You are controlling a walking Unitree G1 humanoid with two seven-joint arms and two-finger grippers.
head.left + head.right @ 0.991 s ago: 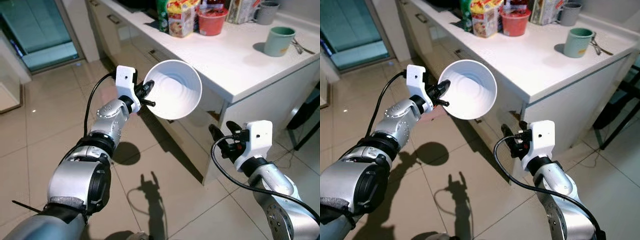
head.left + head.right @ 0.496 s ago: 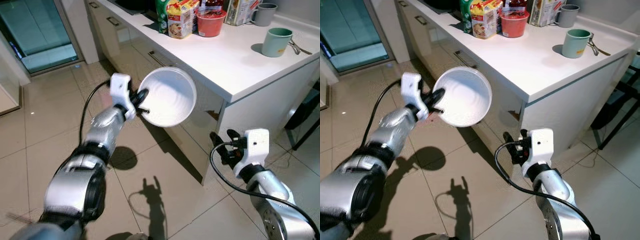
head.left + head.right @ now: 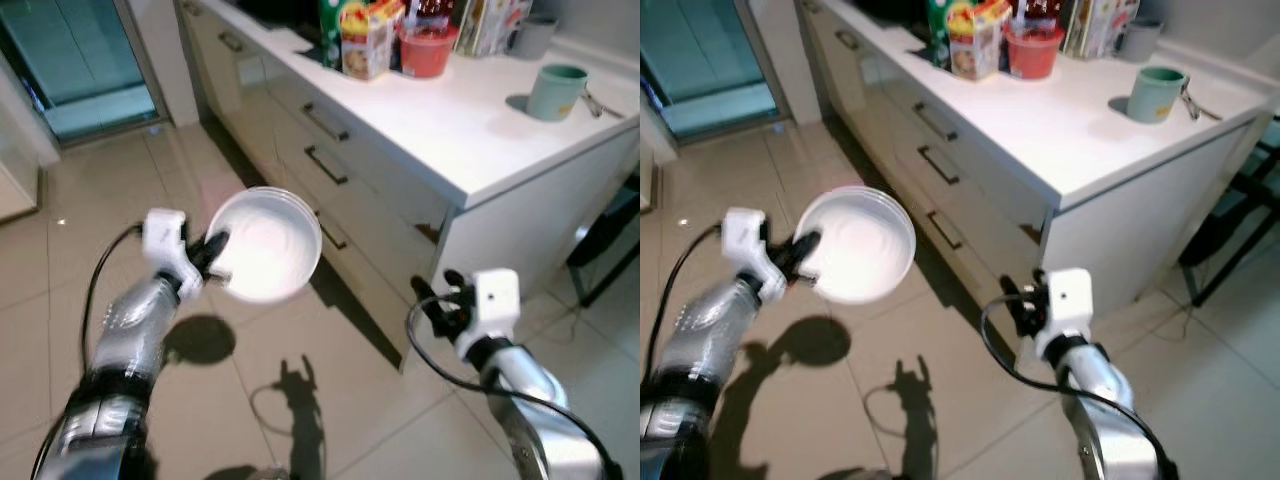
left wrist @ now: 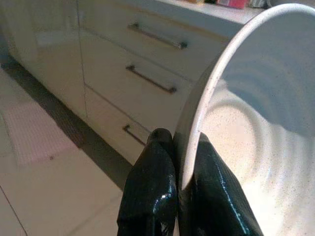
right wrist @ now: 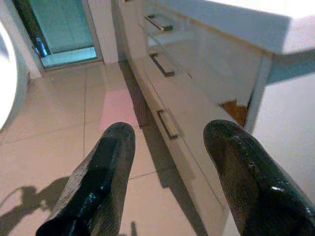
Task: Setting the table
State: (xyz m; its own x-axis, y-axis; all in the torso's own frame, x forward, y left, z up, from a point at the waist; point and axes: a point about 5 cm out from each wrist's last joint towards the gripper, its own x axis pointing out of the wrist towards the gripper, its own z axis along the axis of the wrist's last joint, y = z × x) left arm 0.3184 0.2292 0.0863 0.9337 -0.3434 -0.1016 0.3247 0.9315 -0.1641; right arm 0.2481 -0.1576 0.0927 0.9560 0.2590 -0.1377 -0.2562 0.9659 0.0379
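Left tool [image 4: 183, 191] (gripping bowl [image 3: 265, 243]) beside counter [image 3: 470, 130]

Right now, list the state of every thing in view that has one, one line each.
White bowl: held by its rim, tilted, empty.
Left gripper: shut on the bowl's rim.
Right gripper: open, holding nothing.
Drawers: shut.
Green mug: upright on the counter.
Red cup: upright on the counter.
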